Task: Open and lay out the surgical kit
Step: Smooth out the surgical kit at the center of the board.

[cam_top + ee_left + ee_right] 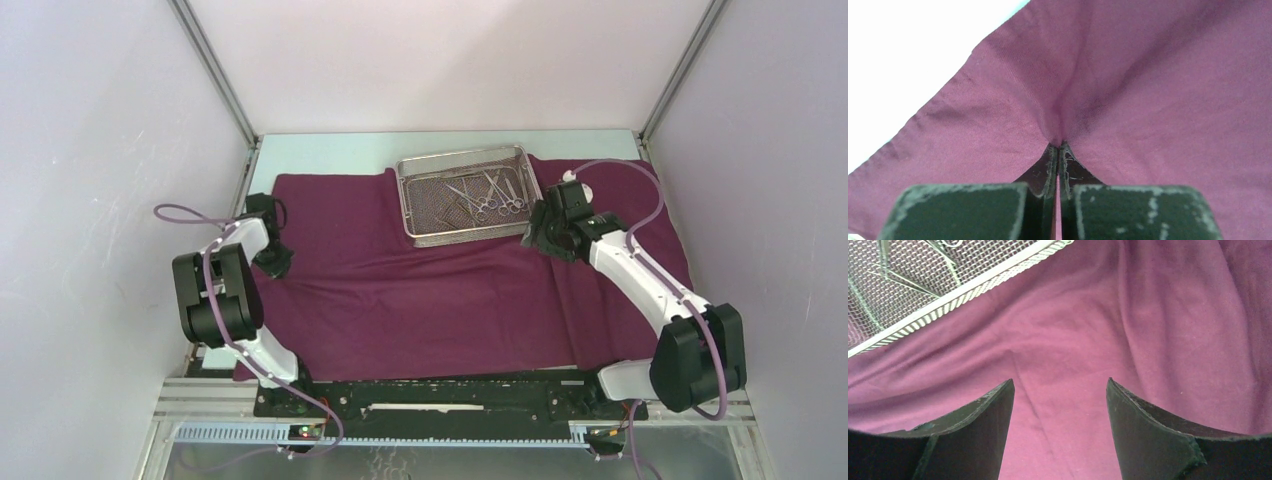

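Observation:
The surgical kit's maroon cloth wrap [420, 290] lies spread over the table. A silver wire-mesh tray [409, 180] stands on its far middle part and holds several slim steel instruments [487, 195]. My left gripper [274, 258] is at the cloth's left edge, shut on a pinched fold of the cloth [1060, 135]. My right gripper [537, 236] hovers open over bare cloth [1058, 390] just right of the tray, whose rim [963, 295] shows in the right wrist view with nothing between the fingers [988, 410].
Pale table [330, 150] shows beyond the cloth at the back and along the left. White enclosure walls and metal posts [215, 70] close in the sides and rear. The arm bases sit on a black rail [450, 395] at the near edge.

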`<move>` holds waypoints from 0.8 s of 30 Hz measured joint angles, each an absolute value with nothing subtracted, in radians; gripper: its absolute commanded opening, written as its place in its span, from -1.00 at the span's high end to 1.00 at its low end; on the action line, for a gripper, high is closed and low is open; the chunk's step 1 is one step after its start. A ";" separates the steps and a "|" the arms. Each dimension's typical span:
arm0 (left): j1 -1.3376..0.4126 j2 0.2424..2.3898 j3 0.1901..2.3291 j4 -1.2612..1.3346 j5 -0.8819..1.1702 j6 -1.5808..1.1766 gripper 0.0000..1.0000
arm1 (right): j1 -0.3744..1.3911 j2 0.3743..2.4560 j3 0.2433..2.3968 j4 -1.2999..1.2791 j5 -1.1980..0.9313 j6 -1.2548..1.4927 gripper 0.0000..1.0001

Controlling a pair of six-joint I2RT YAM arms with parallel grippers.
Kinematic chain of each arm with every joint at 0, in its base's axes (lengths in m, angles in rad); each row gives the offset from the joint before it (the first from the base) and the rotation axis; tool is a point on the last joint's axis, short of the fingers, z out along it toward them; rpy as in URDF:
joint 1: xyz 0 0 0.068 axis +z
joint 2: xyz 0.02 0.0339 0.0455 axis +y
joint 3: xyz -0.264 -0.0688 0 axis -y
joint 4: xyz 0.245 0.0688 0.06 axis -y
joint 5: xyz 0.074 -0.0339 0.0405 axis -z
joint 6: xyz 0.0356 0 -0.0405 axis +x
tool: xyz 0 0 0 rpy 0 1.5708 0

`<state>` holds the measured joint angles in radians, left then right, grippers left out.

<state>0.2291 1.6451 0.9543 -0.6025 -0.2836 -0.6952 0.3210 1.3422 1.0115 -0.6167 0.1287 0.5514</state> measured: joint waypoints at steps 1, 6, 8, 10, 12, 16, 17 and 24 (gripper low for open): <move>0.237 1.656 0.969 -0.609 -0.292 -0.690 0.99 | 0.315 1.342 1.005 -0.616 0.128 0.551 -0.53; 0.286 1.705 1.064 -0.642 -0.327 -0.654 1.00 | 0.265 1.342 0.960 -0.600 0.105 0.543 -0.53; 0.302 1.726 1.100 -0.646 -0.345 -0.638 1.00 | 0.248 1.342 0.948 -0.597 0.099 0.540 -0.53; 0.314 1.748 1.129 -0.649 -0.362 -0.624 0.99 | 0.234 1.343 0.938 -0.591 0.094 0.536 -0.54; 0.328 1.766 1.149 -0.650 -0.371 -0.611 0.99 | 0.220 1.343 0.928 -0.583 0.089 0.533 -0.54; 0.372 1.800 1.183 -0.659 -0.374 -0.586 0.99 | 0.188 1.343 0.891 -0.564 0.068 0.527 -0.54; 0.385 1.808 1.192 -0.663 -0.373 -0.582 0.99 | 0.179 1.345 0.879 -0.562 0.067 0.526 -0.54; 0.420 1.822 1.237 -0.691 -0.361 -0.567 0.99 | 0.136 1.368 0.851 -0.554 0.058 0.525 -0.54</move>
<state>0.4202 1.8225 1.2369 -0.6910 -0.3614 -0.5667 0.1364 1.3682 0.8513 -0.5541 0.0578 0.5251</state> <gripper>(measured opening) 0.011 0.772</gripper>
